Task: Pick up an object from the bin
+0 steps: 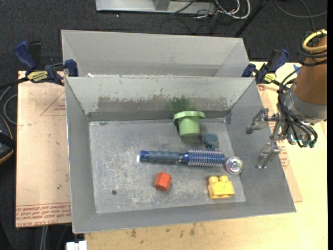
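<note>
Gripper (264, 139) noted at 3 o'clock over the bin (78, 139) wall, fingers (267, 157) spread apart; silver cap (234, 165) and blue hairbrush (182, 158) observed nearest.

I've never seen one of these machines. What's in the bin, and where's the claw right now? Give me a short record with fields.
bin: grey metal bin with sloped walls
claw: over the bin's right wall, open, nothing between its fingers
nearest thing: silver round piece
middle: blue hairbrush, lying flat
back: green cap-shaped piece, with a small dark teal thing beside it
front: red block and yellow toy brick, apart
task status: nothing picked up yet
</note>
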